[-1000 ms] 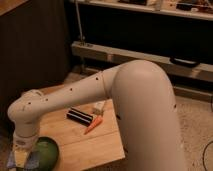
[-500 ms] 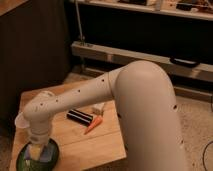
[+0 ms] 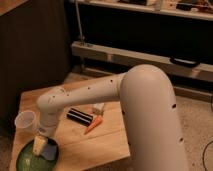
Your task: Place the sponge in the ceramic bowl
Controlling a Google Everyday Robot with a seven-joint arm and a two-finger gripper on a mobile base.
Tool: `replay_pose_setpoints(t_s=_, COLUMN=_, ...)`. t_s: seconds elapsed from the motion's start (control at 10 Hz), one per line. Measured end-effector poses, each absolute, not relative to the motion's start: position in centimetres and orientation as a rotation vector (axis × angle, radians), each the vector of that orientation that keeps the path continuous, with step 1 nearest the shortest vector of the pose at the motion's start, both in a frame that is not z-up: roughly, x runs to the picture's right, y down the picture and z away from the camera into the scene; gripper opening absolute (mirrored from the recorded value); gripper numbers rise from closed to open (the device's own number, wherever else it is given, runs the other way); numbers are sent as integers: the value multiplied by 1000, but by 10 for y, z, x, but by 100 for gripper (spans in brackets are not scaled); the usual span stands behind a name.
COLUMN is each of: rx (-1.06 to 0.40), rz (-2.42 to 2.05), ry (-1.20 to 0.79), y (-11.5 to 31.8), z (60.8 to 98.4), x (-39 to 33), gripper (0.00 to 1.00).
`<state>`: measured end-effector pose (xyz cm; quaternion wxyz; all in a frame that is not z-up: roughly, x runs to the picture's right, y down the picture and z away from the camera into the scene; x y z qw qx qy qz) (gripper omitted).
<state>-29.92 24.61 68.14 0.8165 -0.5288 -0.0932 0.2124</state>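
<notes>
The green ceramic bowl (image 3: 22, 160) sits at the near left corner of the wooden table (image 3: 107, 142). The sponge (image 3: 44, 147), pale yellow on one side and light blue on the other, is inside the bowl's outline, right under my gripper (image 3: 41, 137). The gripper hangs from the white arm (image 3: 75, 95), which reaches in from the right and points down over the bowl. Whether the sponge rests on the bowl or hangs just above it is not clear.
A translucent white plastic cup (image 3: 25, 121) stands just behind the bowl. A black flat bar (image 3: 80, 116), an orange carrot (image 3: 93, 125) and a small white object (image 3: 98, 107) lie mid-table. My large arm housing (image 3: 155, 125) fills the right side. Dark shelving stands behind.
The gripper with the sponge has moved right from the table's left edge to over the bowl. The cup, hidden by the arm before, now shows.
</notes>
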Motion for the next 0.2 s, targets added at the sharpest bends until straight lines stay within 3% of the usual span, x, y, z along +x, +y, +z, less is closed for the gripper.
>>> replay_pose_setpoints(t_s=0.2, rx=-1166, rz=452, ry=-233, y=241, z=671, x=-303, gripper=80)
